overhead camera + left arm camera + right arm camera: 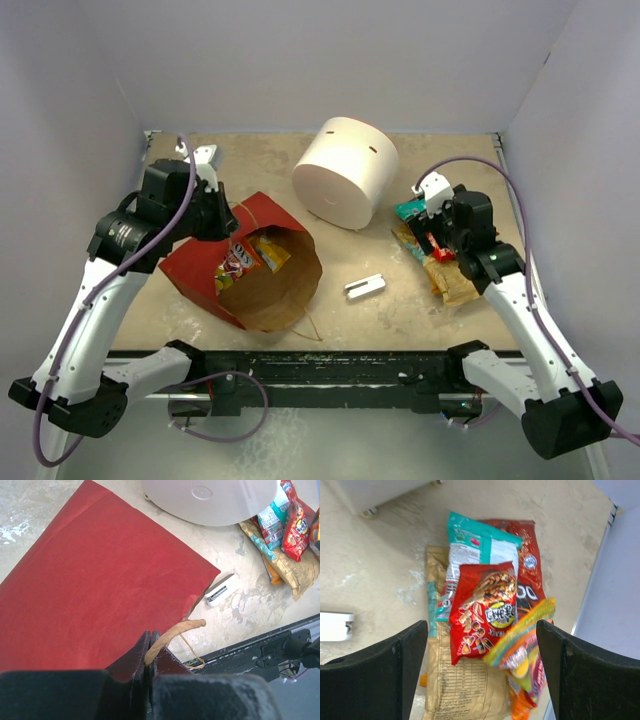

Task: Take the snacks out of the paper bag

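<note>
Top external view: a red paper bag (pixel 205 262) lies on its side at the left of the table (pixel 420 320). Its brown mouth faces the near edge, and orange and yellow snacks (pixel 248 258) show inside. The left gripper (pixel 149 652) is clenched on the bag's twine handle (pixel 175 630). At the right, the right gripper (pixel 435 232) hangs with its fingers spread wide, grasping nothing, over a pile of teal, red and orange packets (pixel 485 610). A white cylinder (pixel 345 170) stands behind, and a small stapler (pixel 365 287) lies between bag and pile.
</note>
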`<state>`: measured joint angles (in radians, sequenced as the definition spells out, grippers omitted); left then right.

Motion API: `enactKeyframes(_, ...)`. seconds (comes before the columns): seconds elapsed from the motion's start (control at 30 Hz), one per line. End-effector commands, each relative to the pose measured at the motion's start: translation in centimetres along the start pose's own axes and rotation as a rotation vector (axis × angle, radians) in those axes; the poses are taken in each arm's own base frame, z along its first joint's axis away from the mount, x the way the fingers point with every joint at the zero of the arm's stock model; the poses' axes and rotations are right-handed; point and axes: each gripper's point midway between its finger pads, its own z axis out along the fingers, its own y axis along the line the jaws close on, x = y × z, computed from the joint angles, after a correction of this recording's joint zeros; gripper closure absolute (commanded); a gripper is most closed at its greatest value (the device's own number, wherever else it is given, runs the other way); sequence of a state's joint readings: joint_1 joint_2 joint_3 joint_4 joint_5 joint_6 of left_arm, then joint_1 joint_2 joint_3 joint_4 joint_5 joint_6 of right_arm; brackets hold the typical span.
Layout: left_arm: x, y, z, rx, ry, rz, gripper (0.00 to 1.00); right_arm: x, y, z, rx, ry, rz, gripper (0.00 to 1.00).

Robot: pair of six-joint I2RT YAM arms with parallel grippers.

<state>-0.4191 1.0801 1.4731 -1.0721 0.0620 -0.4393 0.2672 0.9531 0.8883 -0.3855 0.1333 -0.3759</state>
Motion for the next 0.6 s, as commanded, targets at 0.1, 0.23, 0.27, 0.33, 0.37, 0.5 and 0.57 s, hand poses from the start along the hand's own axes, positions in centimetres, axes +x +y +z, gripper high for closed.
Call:
enactKeyframes(0.1, 0.1, 1.3, -1.1, -0.066, -0.045, -0.059, 1.00, -5.5, -0.3, -0.7, -0.050, -0.185, 0.038, 0.09)
enactKeyframes(0.23, 0.1, 1.6, -1.1, -0.088, -0.049, -0.086, 1.00, -5.7, -1.2, 0.3, 0.032, -0.200, 0.178, 0.09)
enactKeyframes(0.27, 0.1, 1.7, -1.1, -0.092, -0.052, -0.092, 1.00, -5.8, -1.3, 0.6, 0.038, -0.203, 0.198, 0.09)
enactKeyframes(0.33, 0.1, 1.8, -1.4, -0.101, -0.059, -0.103, 1.00, -6.0, -1.9, 0.8, 0.078, -0.206, 0.260, 0.10)
enactKeyframes(0.37, 0.1, 1.8, -1.5, -0.097, -0.061, -0.106, 1.00, -6.0, -2.2, 0.9, 0.097, -0.202, 0.278, 0.10)
enactKeyframes(0.5, 0.6, 2.0, -1.2, -0.103, -0.051, -0.089, 1.00, -5.6, -3.3, 1.0, 0.158, -0.173, 0.306, 0.10)
enactKeyframes(0.57, 0.7, 2.2, -1.0, -0.109, -0.038, -0.074, 1.00, -4.8, -4.4, 1.1, 0.231, -0.136, 0.325, 0.09)
